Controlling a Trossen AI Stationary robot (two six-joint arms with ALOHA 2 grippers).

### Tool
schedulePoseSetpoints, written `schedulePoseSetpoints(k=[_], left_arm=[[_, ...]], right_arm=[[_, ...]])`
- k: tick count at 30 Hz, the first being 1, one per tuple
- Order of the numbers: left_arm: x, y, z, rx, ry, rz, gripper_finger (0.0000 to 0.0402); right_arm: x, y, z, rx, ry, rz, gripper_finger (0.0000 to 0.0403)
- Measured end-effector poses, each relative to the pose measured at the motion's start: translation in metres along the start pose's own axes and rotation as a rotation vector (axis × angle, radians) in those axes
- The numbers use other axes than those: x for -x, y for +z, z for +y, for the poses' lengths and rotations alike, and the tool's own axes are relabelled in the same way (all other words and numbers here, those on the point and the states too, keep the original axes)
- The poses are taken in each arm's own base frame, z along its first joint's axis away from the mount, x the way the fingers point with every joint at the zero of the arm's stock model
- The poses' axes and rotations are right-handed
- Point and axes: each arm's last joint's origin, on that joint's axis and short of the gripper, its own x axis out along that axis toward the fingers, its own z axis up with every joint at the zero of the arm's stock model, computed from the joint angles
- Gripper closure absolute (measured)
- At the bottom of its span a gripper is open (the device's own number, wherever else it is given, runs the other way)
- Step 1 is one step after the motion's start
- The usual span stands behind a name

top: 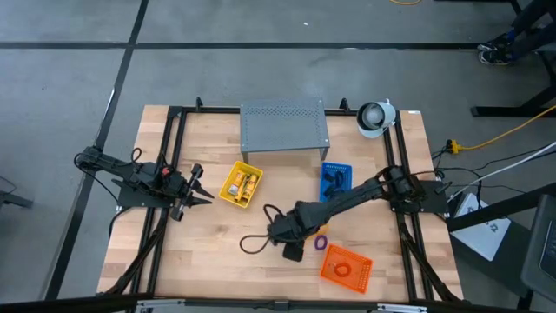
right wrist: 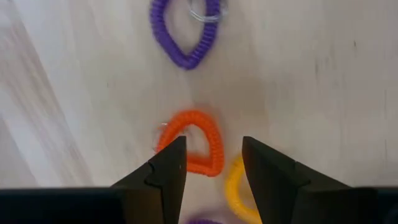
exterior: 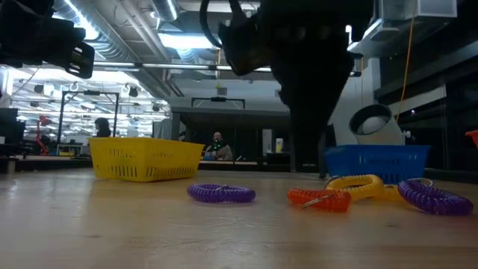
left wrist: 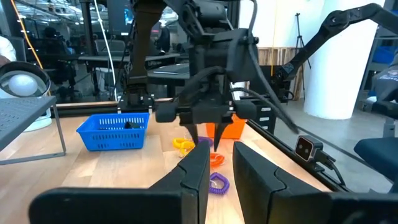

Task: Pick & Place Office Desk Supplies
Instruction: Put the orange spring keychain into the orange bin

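Note:
Several coiled loops lie flat on the wooden table: an orange one [right wrist: 194, 144], a yellow one [right wrist: 235, 186] and a purple one [right wrist: 185, 32]. The low view shows them in a row, with a second purple loop [exterior: 220, 193] apart from the rest. My right gripper [right wrist: 214, 163] is open and points down over the orange loop, one finger on either side of it. It also shows in the high view [top: 291, 233]. My left gripper [top: 201, 186] is nearly closed and waits above the table's left part.
A yellow tray [top: 228, 193] with yellow-and-white packets stands left of centre. A blue tray [top: 347, 167] with dark clips stands right of it. An orange tray [top: 358, 276] is near the front edge. The grey perforated stand [top: 285, 126] and a white object [top: 375, 117] are at the far side.

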Motion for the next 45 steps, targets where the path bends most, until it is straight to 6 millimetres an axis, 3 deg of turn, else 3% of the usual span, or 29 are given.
schedulePoseSetpoints(k=[8,14,17,22,27,31,37,41,45], left_arm=[[0.0,0.0,0.0,0.0,0.0,0.0,0.0338],[0.0,0.0,0.0,0.0,0.0,0.0,0.0338],[0.0,0.0,0.0,0.0,0.0,0.0,0.0338],[0.0,0.0,0.0,0.0,0.0,0.0,0.0336],[0.0,0.0,0.0,0.0,0.0,0.0,0.0339],[0.0,0.0,0.0,0.0,0.0,0.0,0.0336],[0.0,0.0,0.0,0.0,0.0,0.0,0.0334],[0.0,0.0,0.0,0.0,0.0,0.0,0.0337],[0.0,0.0,0.0,0.0,0.0,0.0,0.0338]], right_arm=[[-0.032,0.001,0.005,-0.021,0.012,0.061,0.0244],[-0.039,0.001,0.004,-0.077,-0.004,0.08,0.0252],[-0.037,0.004,0.0,-0.106,-0.006,0.073,0.0289],[-0.034,0.013,-0.006,-0.112,0.025,0.07,0.0386],[-0.029,0.032,-0.015,-0.156,0.108,0.034,0.0382],[-0.005,0.051,-0.015,-0.147,0.188,-0.024,0.0396],[0.061,0.07,0.0,-0.069,0.315,-0.135,0.0397],[0.104,0.063,0.01,-0.011,0.33,-0.143,0.0398],[0.131,0.034,0.02,0.06,0.321,-0.073,0.0398]])
